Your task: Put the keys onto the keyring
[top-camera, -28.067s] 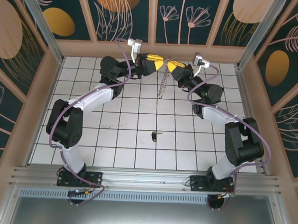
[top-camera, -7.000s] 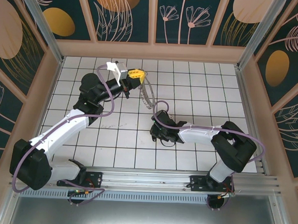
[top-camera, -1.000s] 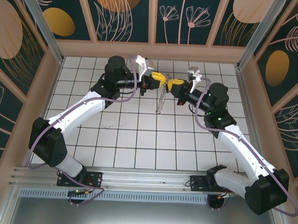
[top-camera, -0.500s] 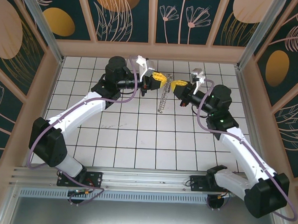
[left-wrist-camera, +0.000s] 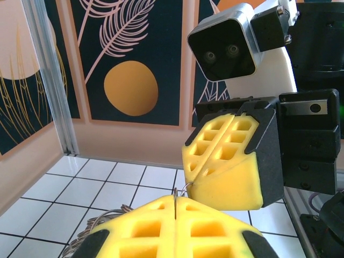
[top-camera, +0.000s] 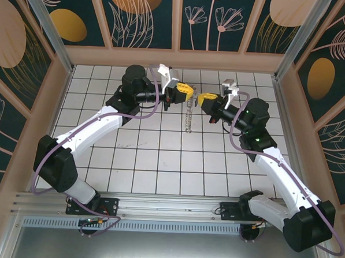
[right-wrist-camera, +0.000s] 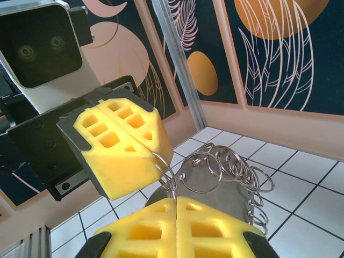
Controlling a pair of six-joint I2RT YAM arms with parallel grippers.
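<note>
- Loops of thin silvery-bronze wire, linked one through the next, make up the single keyring (top-camera: pixel 189 115). It hangs straight down in mid-air as a narrow chain, over the far middle of the white tiled desk (top-camera: pixel 159 163).
- From the right wrist the loops bunch in a tangled cluster, too overlapped to count. One fine top ring (right-wrist-camera: pixel 164 169) rises out of them.
- Holding that top ring is the left gripper (top-camera: pixel 189 90). Its jaws are clenched, and the wire comes out at the lower corner of its yellow honeycomb pads (right-wrist-camera: pixel 121 142).
- Facing it tip to tip, nearly touching, is the right gripper (top-camera: pixel 199 98). Its jaws are clenched too, the pads pressed together along a bare seam. The top ring runs down to that seam, but I cannot tell what is nipped there.
- Two arms, white with black joints and purple cables, reach in from either side.
- Two wrist cameras show, one on each gripper.
- Dark wall panels with orange discs and leaf drawings enclose the desk.
</note>
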